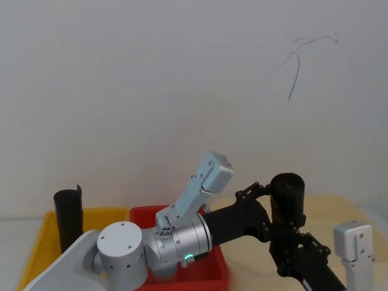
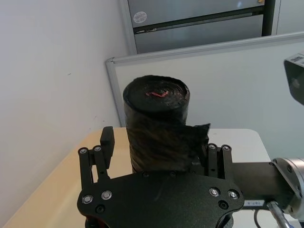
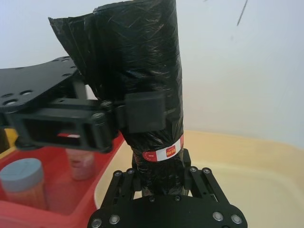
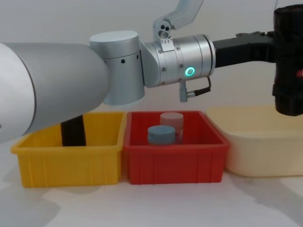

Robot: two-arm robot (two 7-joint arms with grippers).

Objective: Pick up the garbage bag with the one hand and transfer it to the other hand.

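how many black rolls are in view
2. The garbage bag stands gripped in the right pincer, the left pincer around it; a plain roll stands in the yellow bin.

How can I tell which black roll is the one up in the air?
Find the cream tub on the right of the table and look above it, where the left gripper and right gripper meet. The garbage bag roll stands upright between them, off the table. Unlike the other black roll in the yellow bin, it has a red-and-white sticker near its bottom.
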